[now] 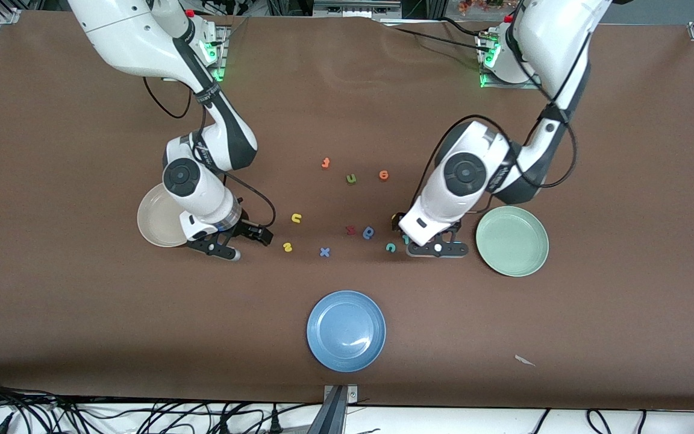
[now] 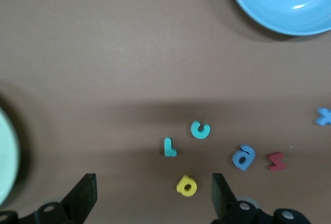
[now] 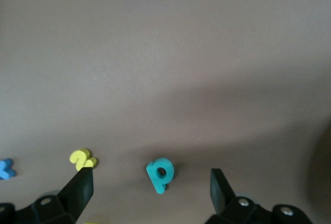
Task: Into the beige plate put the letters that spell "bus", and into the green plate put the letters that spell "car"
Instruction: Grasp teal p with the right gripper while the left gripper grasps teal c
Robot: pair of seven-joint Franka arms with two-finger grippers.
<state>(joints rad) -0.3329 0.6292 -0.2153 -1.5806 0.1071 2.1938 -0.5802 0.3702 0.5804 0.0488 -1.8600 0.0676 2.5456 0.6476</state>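
Front view: left claw (image 1: pixel 437 248) wide over yellow "a" (image 2: pixel 186 185); right claw (image 1: pixel 226 244) wide over teal "p" (image 3: pixel 160 175)

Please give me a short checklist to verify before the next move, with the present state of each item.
1. Left tool open over the yellow "a": ok.
2. Right tool open over the teal "p": ok.
3. Teal "r" and teal "c" apart from the "a": ok.
4. Green plate holds no letters yet: ok.
5. Beige plate fully visible: not ok, the right arm covers part.
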